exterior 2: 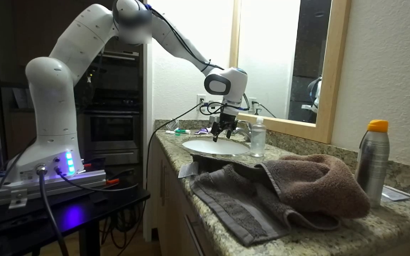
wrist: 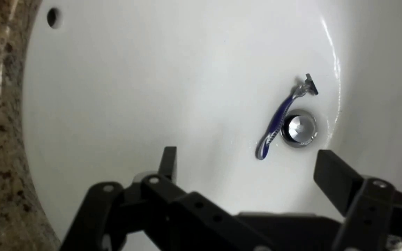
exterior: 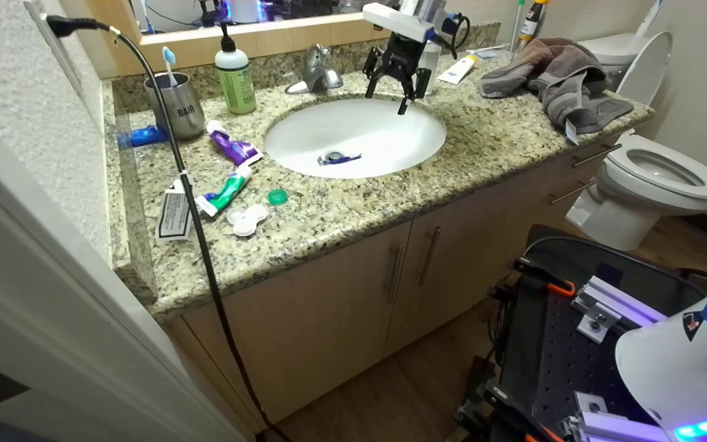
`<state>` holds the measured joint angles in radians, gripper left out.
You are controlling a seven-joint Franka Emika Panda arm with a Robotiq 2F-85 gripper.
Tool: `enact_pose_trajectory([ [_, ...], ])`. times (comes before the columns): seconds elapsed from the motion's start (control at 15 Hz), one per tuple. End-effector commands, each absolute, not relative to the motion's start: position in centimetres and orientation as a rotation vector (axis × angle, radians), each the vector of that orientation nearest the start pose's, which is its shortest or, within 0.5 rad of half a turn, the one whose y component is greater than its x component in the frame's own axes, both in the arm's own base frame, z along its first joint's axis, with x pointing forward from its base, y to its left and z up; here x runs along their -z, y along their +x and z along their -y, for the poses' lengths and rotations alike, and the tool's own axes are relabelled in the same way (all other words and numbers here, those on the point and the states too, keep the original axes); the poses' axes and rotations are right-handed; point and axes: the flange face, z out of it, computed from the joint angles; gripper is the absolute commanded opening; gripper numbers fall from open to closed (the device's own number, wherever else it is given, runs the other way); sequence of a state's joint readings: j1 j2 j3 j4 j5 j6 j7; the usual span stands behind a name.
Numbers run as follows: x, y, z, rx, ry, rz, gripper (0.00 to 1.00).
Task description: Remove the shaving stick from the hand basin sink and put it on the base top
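Countertop (exterior: pixel 482 135): basin (exterior: pixel 402 138) is set in it, beneath the claw (exterior: pixel 386 101).
Claw: spread wide, nothing held.
Razor (wrist: pixel 277 120): should be gripped crosswise, the drain (wrist: pixel 301 128) being avoided.

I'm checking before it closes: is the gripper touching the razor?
Apart: in the wrist view, white basin separates the razor from both fingers of the open gripper.
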<state>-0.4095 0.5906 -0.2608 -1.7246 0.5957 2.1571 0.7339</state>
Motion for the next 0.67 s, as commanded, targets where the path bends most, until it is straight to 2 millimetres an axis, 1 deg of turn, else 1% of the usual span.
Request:
enact_pose_trajectory([
  [0.0,-23.0,54.8,42.6,-0.349,-1.679,-2.151,1.0],
  [0.07,-22.5,54.9,43.7,-0.37,-1.655,-2.165,1.0],
  [0.13,-24.1,53.8,41.9,-0.314,-1.707,-2.16,1.0],
  [0.27,-22.9,54.0,43.6,-0.339,-1.68,-2.173,1.0],
  [0.4,-22.1,54.4,43.8,-0.346,-1.682,-2.175,1.0],
  [0.47,-22.5,54.4,43.2,-0.288,-1.687,-2.152,1.0],
  [0.53,-22.6,54.6,42.8,-0.256,-1.678,-2.158,1.0],
  [0.6,-22.1,55.1,42.3,-0.233,-1.658,-2.167,1.0],
])
